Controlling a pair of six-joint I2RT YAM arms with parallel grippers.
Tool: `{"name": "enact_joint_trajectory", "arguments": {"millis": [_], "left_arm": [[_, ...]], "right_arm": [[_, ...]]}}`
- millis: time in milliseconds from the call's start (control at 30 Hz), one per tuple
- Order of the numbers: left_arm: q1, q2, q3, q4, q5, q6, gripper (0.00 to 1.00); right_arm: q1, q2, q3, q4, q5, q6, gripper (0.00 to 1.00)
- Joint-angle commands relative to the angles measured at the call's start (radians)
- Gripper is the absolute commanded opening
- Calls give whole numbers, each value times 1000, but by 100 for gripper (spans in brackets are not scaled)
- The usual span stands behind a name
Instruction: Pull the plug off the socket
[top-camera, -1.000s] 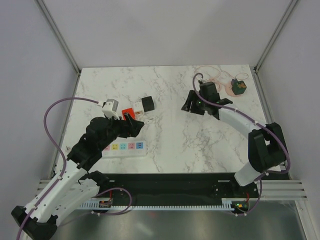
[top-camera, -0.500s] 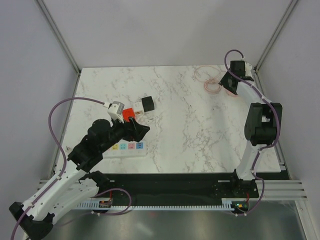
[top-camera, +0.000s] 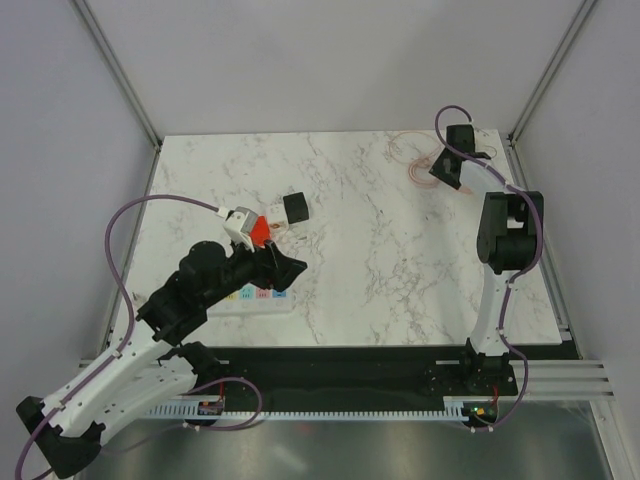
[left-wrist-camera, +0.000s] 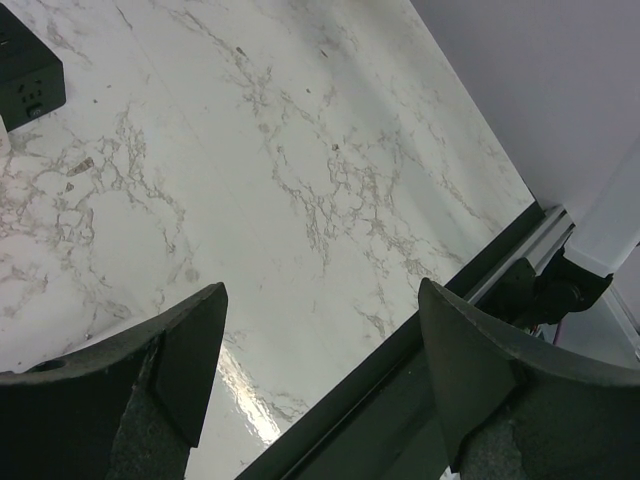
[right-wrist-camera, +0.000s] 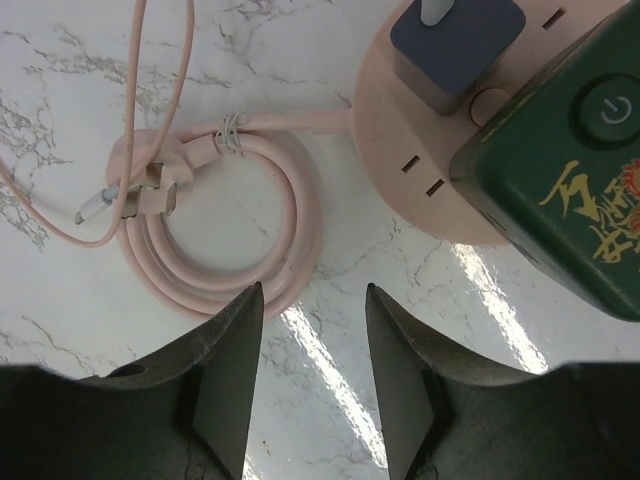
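Observation:
The socket (top-camera: 262, 296), a flat white strip with pastel outlets, lies at the near left, mostly under my left arm. No plug shows on its visible part. My left gripper (top-camera: 289, 268) (left-wrist-camera: 320, 370) hangs open over bare marble just past the strip's right end, with nothing between its fingers. At the far right corner my right gripper (top-camera: 447, 172) (right-wrist-camera: 312, 340) is open above the marble. Beside it lie a pink round outlet hub (right-wrist-camera: 420, 150) and a pink coiled cord (right-wrist-camera: 215, 250). A blue-grey plug block (right-wrist-camera: 455, 45) sits in the hub, next to a green charger (right-wrist-camera: 560, 190).
A black cube (top-camera: 296, 207) (left-wrist-camera: 25, 80) and a red block (top-camera: 257, 232) lie behind the strip. The frame post (top-camera: 530, 100) and the table's right edge are close to my right arm. The dark front rail (left-wrist-camera: 470, 300) runs below my left gripper.
My right arm has swung from the back middle to the far right corner over the pink hub, and its jaws have narrowed somewhat. My left arm has shifted slightly right and nearer.

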Motion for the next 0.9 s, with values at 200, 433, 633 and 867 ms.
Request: {"name": "enact_joint_trajectory", "arguments": {"millis": [200, 433, 633, 867], "left_arm": [[-5, -39, 2, 11, -12, 25, 82], [-5, -28, 14, 0, -15, 39, 81], [-5, -24, 12, -3, -38, 39, 81], [-5, 0, 15, -3, -30, 44, 81]], "right_arm": [[0, 56, 41, 43, 7, -39, 51], [14, 92, 80, 46, 15, -50, 50], [31, 125, 100, 43, 35, -65, 50], [47, 141, 126, 19, 65, -94, 44]]}}
